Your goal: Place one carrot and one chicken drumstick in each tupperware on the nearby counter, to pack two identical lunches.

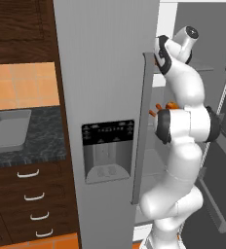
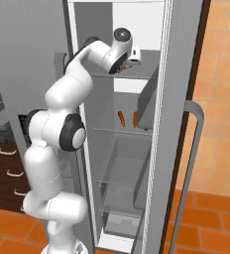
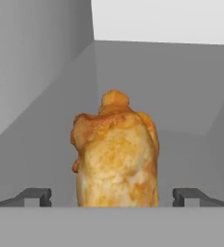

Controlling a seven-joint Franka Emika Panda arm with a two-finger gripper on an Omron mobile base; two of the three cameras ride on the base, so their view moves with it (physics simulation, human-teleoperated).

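A golden-brown chicken drumstick (image 3: 116, 154) lies on a grey fridge shelf, close in front of the hand camera. My gripper (image 3: 114, 197) is open, with one dark fingertip (image 3: 36, 197) on each side of the drumstick and a gap left on both sides. In the right base view the hand (image 2: 135, 54) reaches onto the upper shelf of the open fridge. Two orange carrots (image 2: 121, 118) (image 2: 135, 118) lie side by side on the shelf below. A rectangular light-grey tupperware (image 1: 8, 130) sits on the dark marbled counter (image 1: 44, 141) at the left.
The closed fridge door with its dispenser panel (image 1: 107, 151) stands between the arm and the counter. The open fridge door with its long handle (image 2: 194, 149) hangs at the right. Dark drawers with silver handles (image 1: 32, 194) sit under the counter. Shelf walls close in around the hand.
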